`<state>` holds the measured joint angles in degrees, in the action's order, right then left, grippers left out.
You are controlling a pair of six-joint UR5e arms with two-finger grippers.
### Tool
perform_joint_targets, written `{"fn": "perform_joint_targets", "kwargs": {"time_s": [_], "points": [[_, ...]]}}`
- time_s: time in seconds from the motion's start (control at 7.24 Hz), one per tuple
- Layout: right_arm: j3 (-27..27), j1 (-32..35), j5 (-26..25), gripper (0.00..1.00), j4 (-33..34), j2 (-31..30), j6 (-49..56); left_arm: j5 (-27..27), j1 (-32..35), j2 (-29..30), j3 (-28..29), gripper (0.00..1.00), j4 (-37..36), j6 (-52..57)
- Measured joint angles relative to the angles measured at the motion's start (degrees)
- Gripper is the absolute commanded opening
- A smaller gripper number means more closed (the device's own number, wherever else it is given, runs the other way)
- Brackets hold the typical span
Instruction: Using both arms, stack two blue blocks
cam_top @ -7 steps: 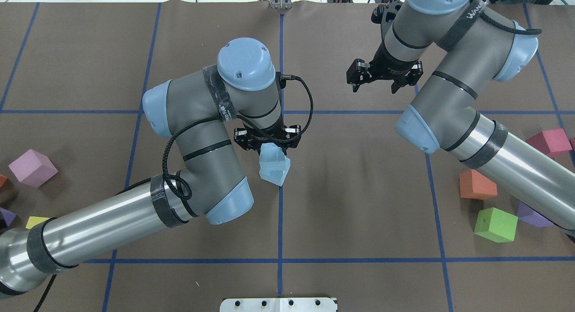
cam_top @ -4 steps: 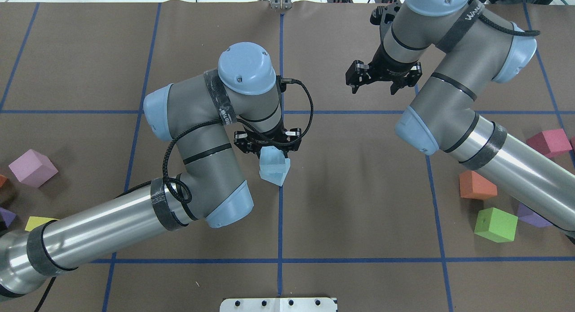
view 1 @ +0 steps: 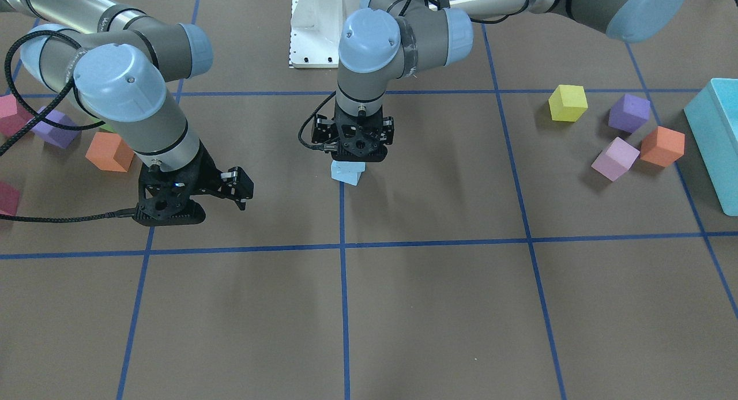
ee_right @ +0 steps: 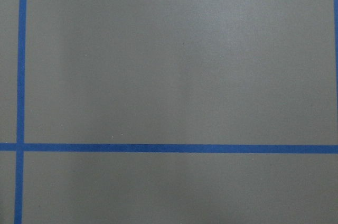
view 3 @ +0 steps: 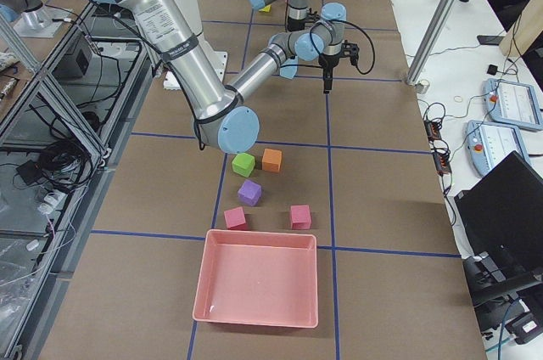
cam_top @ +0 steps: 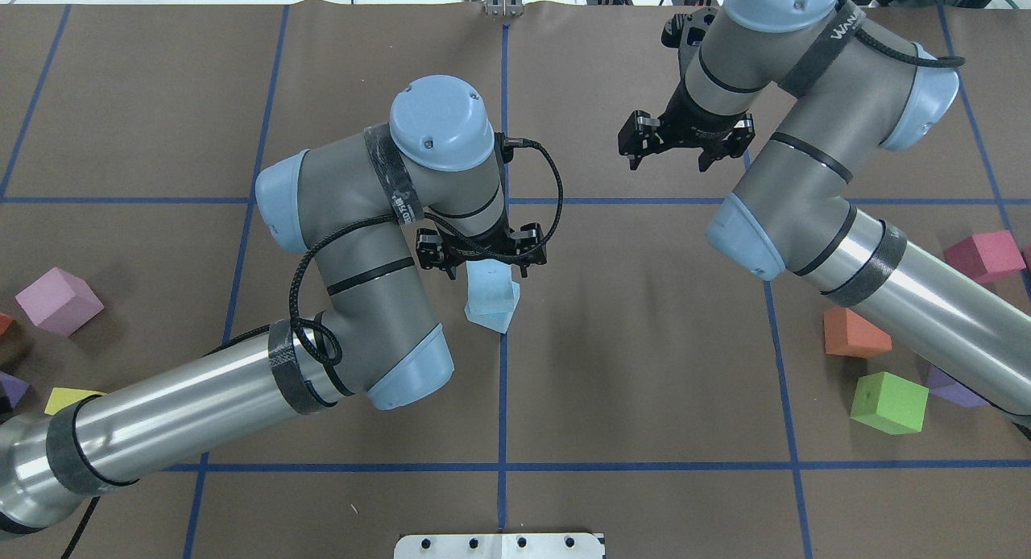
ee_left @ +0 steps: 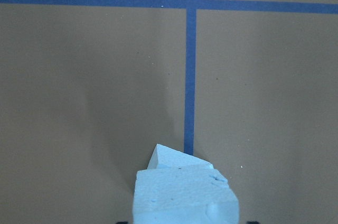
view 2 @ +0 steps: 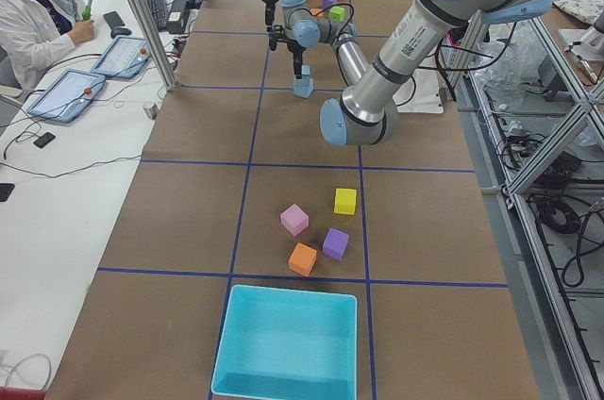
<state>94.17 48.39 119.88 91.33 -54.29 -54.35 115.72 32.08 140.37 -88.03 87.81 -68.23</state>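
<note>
- Where the two centre tape lines (cam_top: 503, 398) cross on the brown tabletop (cam_top: 644, 366), the left end effector (cam_top: 482, 261) hangs pointing straight down over the stack of two pale blue cubes.
- The upper blue block (cam_top: 489, 285) rests on the lower blue block (cam_top: 493, 319), which sits on the tabletop on the lengthwise tape line, just on the robot's side of the cross line.
- The two cubes are turned relative to each other. In the left wrist view a corner of the lower blue block (ee_left: 166, 158) pokes out past the upper blue block (ee_left: 185, 197).
- The left end effector looks spread apart. Its jaws stand on either side of the upper cube, and in the wrist view only small dark tips show at the bottom edge, clear of the foam's sides.
- The right end effector (cam_top: 668, 160) hovers well apart from the stack, over bare tabletop on the far side of the cross line, its jaws wide and empty.
- Off to the robot's right lie an orange cube (cam_top: 855, 332), a green cube (cam_top: 888, 402) and a dark pink cube (cam_top: 984, 254).
- On the robot's left, a lilac cube (cam_top: 58, 300) sits near the edge of the overhead view, and a turquoise bin (view 2: 288, 343) stands at that end of the tabletop.
</note>
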Motion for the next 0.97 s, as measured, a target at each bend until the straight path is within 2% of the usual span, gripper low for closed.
{"fn": "perform_joint_targets", "kwargs": {"time_s": [0.41, 0.69, 0.97], "points": [[0.8, 1.8, 0.4, 1.0, 0.0, -0.5, 2.0, 0.8, 3.6, -0.2, -1.5, 0.99, -0.3, 3.4], [5.9, 6.5, 0.5, 1.0, 0.1, -6.9, 8.7, 4.8, 10.6, -2.3, -2.5, 0.99, -0.6, 13.6], [9.2, 14.4, 1.0, 1.0, -0.1, -15.2, 21.3, 8.7, 19.3, -8.6, -5.5, 0.99, -0.8, 29.1]]}}
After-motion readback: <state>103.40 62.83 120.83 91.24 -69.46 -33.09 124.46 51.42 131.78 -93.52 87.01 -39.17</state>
